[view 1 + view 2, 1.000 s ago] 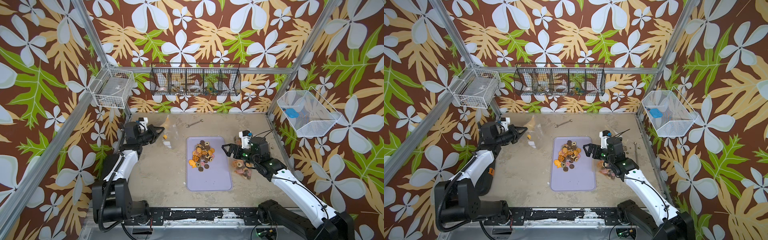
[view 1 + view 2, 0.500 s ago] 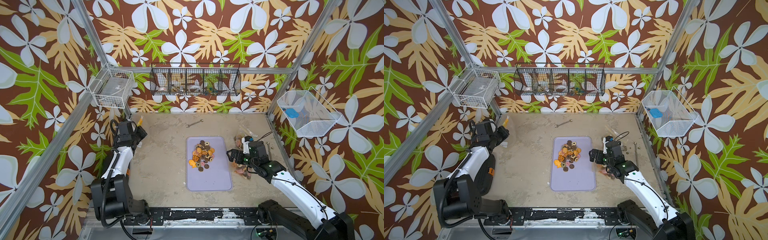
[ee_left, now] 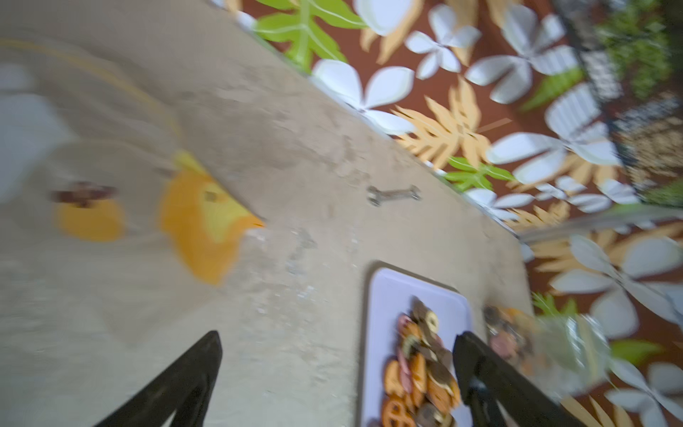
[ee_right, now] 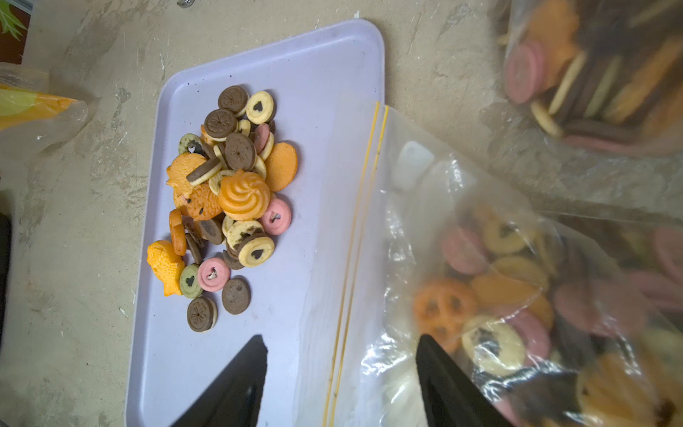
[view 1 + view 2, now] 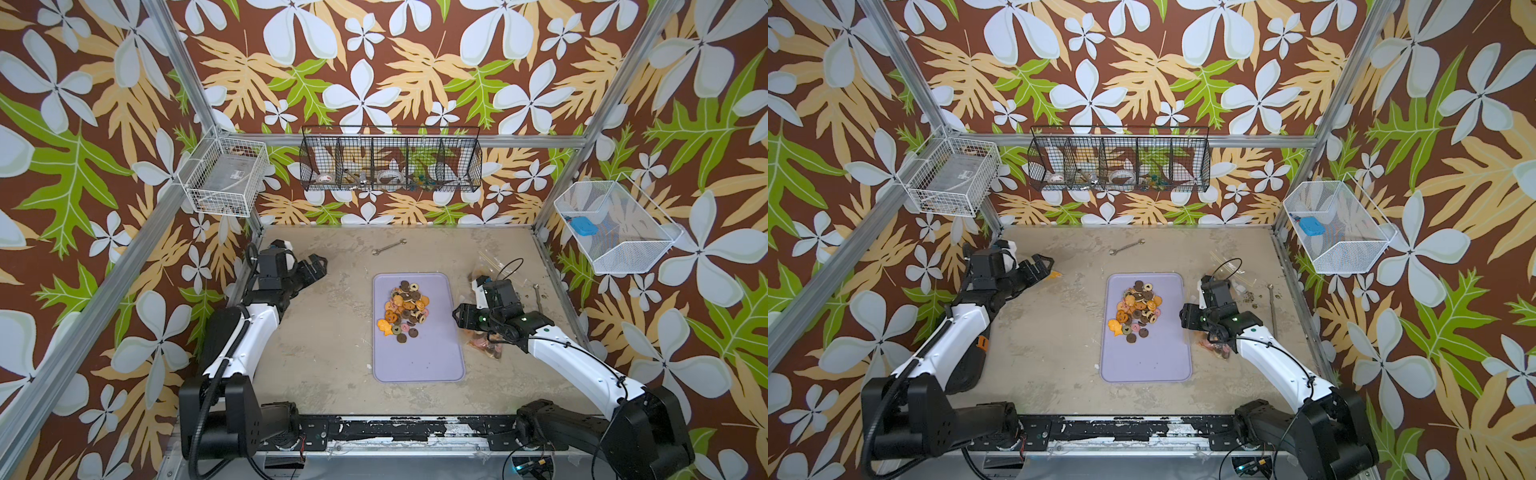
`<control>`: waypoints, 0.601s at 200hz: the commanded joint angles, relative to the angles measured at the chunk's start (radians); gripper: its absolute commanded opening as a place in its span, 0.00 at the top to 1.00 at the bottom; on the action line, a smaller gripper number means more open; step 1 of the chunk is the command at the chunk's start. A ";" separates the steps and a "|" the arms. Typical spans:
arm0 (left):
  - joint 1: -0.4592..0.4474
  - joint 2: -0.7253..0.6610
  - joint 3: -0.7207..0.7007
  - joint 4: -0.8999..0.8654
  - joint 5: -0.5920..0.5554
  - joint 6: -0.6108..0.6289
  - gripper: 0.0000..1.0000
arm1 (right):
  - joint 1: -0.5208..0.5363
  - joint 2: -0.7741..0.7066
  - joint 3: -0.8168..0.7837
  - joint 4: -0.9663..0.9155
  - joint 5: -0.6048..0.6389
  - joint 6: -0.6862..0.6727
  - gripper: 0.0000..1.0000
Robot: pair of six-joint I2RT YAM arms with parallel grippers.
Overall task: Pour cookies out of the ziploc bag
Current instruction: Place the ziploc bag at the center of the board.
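Swung back inward, left hand (image 3: pixel 337 336) gapes empty; right hand (image 4: pixel 340 338), partly spread, straddles the ziploc bag (image 4: pixel 443 222) holding cookies (image 4: pixel 510 266).

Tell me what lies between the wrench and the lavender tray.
Only bare tabletop separates the wrench from the tray, seen in both top views.

Left arm (image 5: pixel 245 332) folded back with elbow bent, wrist reaching forward, left gripper (image 3: pixel 338 351) spread wide, right arm (image 5: pixel 573 357) stretched forward — wrist turned inward, right gripper (image 4: pixel 340 351) with jaws apart, seemingly less wide
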State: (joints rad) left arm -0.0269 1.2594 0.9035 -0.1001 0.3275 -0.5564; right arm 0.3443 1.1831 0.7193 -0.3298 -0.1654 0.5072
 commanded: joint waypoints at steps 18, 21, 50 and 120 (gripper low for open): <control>-0.272 -0.012 -0.029 0.150 0.104 -0.129 0.03 | -0.001 -0.024 -0.001 0.014 0.010 -0.016 0.30; -0.289 -0.008 -0.034 0.169 0.112 -0.141 0.04 | 0.001 -0.025 -0.001 0.014 0.009 -0.018 0.32; -0.446 0.050 -0.046 0.272 0.124 -0.166 0.06 | -0.003 -0.005 0.005 0.014 -0.008 -0.027 0.41; -0.504 0.180 -0.098 0.503 0.234 -0.225 0.09 | -0.023 0.066 0.051 0.002 -0.033 -0.038 0.55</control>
State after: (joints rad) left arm -0.5270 1.4208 0.8093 0.2878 0.5159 -0.7567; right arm 0.3244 1.2388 0.7528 -0.3283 -0.1833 0.4862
